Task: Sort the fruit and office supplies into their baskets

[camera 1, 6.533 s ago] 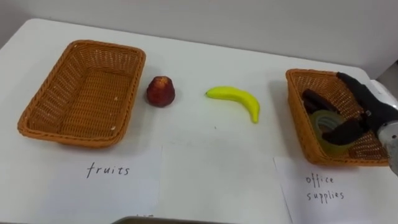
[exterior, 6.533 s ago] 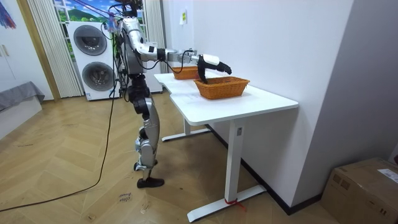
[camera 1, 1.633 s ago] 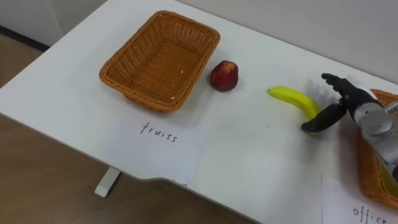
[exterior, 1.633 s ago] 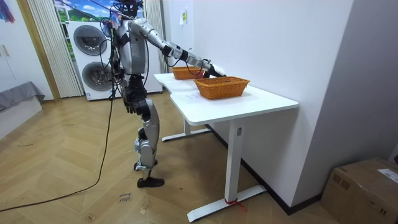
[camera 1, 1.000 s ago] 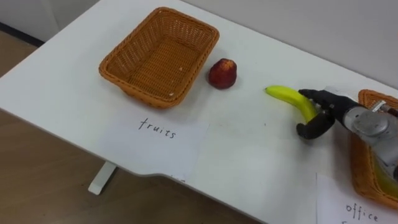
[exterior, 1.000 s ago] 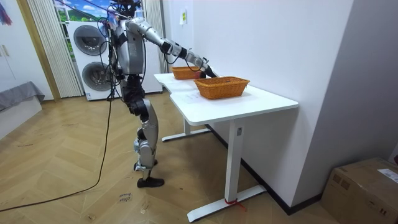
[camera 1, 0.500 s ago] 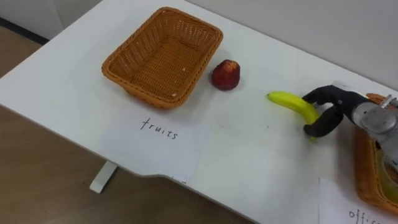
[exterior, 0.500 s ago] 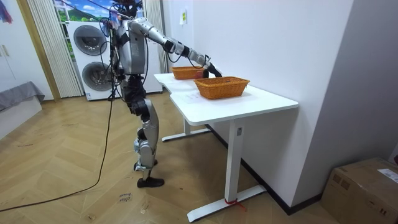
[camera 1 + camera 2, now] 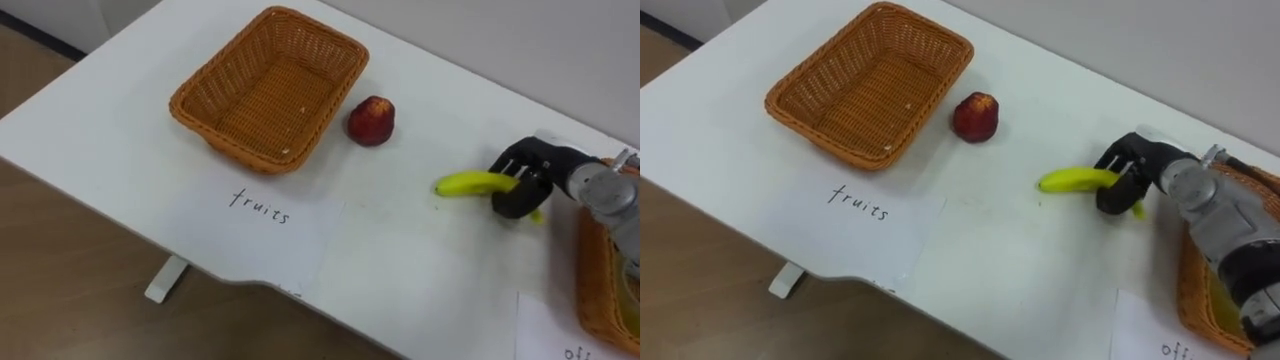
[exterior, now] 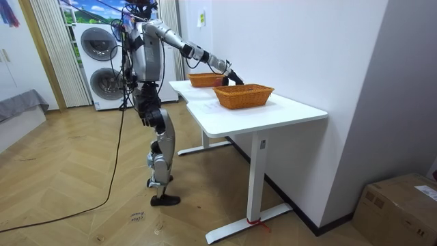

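The dark fingers (image 9: 513, 160) of the right hand (image 9: 527, 180) are curled over the right end of the banana (image 9: 466, 184), with the thumb closing from below. It is a wrap around one end, not around the middle. Whether the fruit rests on the white table (image 9: 400, 265) or is just clear of it I cannot tell.

The banana's long axis runs across the view. Its free tip points left, away from the palm and toward the fruit side of the table.

Out from that tip, the red apple (image 9: 371, 120) sits up and to the left, apart from the banana. Just beyond it is the empty wicker fruit basket (image 9: 230, 140), with the paper label (image 9: 262, 208) marked "fruits" in front. The office supplies basket (image 9: 588, 285) lies right behind the wrist, at the view's right edge.

The carry therefore seems to run leftward along the banana's own length, past or over the apple. Held by one end, the long free part may swing or droop, so the tip should clear the apple and the near rim.
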Motion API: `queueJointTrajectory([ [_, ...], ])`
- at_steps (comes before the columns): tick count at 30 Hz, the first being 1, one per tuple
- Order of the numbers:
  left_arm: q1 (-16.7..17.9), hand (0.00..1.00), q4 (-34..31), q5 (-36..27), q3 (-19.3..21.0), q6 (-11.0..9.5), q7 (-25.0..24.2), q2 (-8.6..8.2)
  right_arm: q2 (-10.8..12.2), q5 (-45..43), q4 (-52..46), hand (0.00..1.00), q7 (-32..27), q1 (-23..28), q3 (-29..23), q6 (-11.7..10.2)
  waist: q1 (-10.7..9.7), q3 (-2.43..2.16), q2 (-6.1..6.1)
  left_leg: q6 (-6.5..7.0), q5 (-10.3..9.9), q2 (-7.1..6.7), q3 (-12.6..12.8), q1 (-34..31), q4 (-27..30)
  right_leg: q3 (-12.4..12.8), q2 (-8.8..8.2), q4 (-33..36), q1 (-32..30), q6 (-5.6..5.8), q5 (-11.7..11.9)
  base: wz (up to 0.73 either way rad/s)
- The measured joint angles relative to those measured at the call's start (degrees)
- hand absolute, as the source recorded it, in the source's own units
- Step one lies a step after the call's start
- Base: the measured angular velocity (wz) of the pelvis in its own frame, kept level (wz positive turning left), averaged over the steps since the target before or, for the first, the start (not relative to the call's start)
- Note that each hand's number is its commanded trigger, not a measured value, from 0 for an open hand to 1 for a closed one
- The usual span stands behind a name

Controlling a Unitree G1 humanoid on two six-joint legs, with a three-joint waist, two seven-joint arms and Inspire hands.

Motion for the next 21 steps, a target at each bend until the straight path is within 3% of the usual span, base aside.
queueJointTrajectory([
  [7, 0.2, 0.00, -0.4, 0.1, 0.3, -0.1, -1.1, 0.21, 0.0, -0.2, -2.2, 1.00, 2.6, 1.2, 0.0, 0.1, 0.0, -0.14, -0.21, 0.00, 0.0, -0.06, 0.0, 1.7, -0.7, 0.1, -0.05, -0.1, 1.6, 0.04, 0.0, 0.00],
  [15, 2.8, 0.00, -0.3, 0.3, 0.8, -0.2, -1.4, 0.53, 0.0, -3.4, -12.4, 1.00, 6.2, 4.1, 0.0, 0.0, -0.9, -0.32, -0.44, -0.01, 0.2, -0.22, 0.1, 4.8, -2.1, 0.2, -0.06, -1.0, 4.1, 0.30, -0.2, -0.01],
  [19, 4.3, 0.00, -0.4, 2.4, 4.6, -0.2, -1.4, 0.32, 0.0, -5.2, -17.9, 1.00, 6.2, 4.1, -1.4, 0.0, -2.0, -0.54, -0.64, -0.01, 0.2, -0.31, 0.0, 6.0, -2.5, 0.1, -0.04, -1.6, 5.4, 0.38, -0.2, 0.03],
  [20, 4.6, 0.00, -0.5, 2.4, 5.7, -0.2, -1.2, 0.41, 0.0, -5.0, -19.9, 1.00, 6.2, 4.1, -1.6, 0.0, -2.4, -0.89, -0.75, 0.00, 0.2, -0.35, -0.1, 6.4, -2.9, 0.1, 0.02, -2.0, 5.8, 0.43, -0.3, 0.03],
  [21, 4.8, 0.00, -0.4, 2.4, 6.0, -0.2, -1.0, 0.44, 0.0, -4.9, -21.0, 1.00, 6.2, 4.1, -1.7, 0.0, -2.5, -0.88, -0.75, 0.00, 0.2, -0.33, -0.1, 6.7, -3.0, 0.2, 0.05, -2.0, 6.0, 0.43, -0.3, 0.00],
])
